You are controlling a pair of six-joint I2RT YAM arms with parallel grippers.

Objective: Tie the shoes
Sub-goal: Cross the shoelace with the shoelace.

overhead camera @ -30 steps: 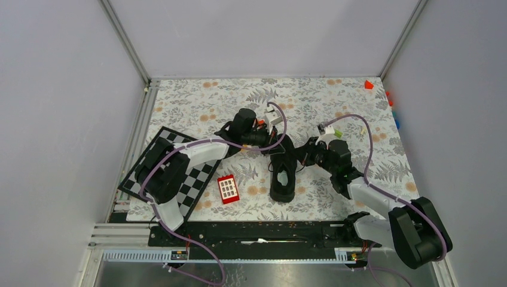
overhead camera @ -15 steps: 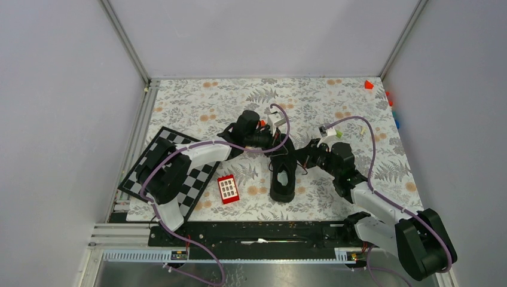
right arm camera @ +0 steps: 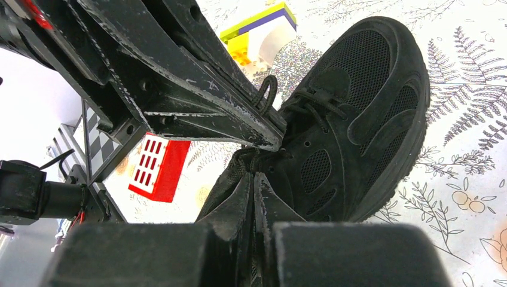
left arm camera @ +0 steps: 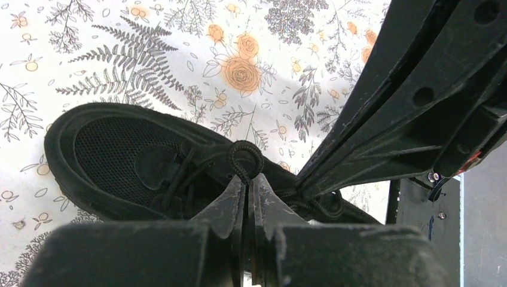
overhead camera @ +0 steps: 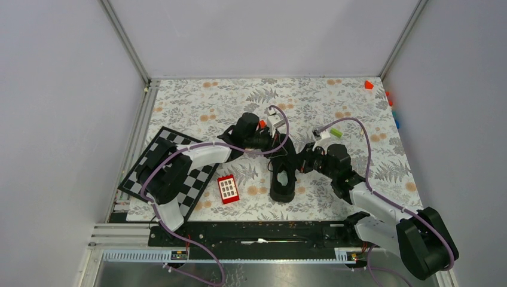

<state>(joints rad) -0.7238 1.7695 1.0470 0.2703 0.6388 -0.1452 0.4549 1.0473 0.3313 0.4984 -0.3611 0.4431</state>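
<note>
A white cloth printed with grey ferns and orange flowers (overhead camera: 197,107) is covering the table, and plain grey walls are closing it in on three sides. A black low-top mesh sneaker (overhead camera: 283,190) is lying near the middle of the cloth, its heel toward the arm bases and its toe pointing away from them.

The left gripper (overhead camera: 280,147) is reaching over the front of the sneaker. In the left wrist view its fingers are pressing tightly together (left arm camera: 247,184) and pinching a thin black lace loop (left arm camera: 246,156), which is standing up just above their tips.

The right gripper (overhead camera: 298,162) is coming in from the other side, its tips almost touching the left one above the laces. In its own view the jaws are closing flat against each other (right arm camera: 253,179) at the bunched laces beside the tongue. Whether a strand is caught between them cannot be told.

A red rectangular block with a white grid face (overhead camera: 228,189) is lying just left of the sneaker, partly beside a black-and-white checkered board (overhead camera: 156,149). A small yellow-green block (overhead camera: 336,132) is lying near the right arm, and a small red block (overhead camera: 368,84) is sitting in the far right corner.
</note>
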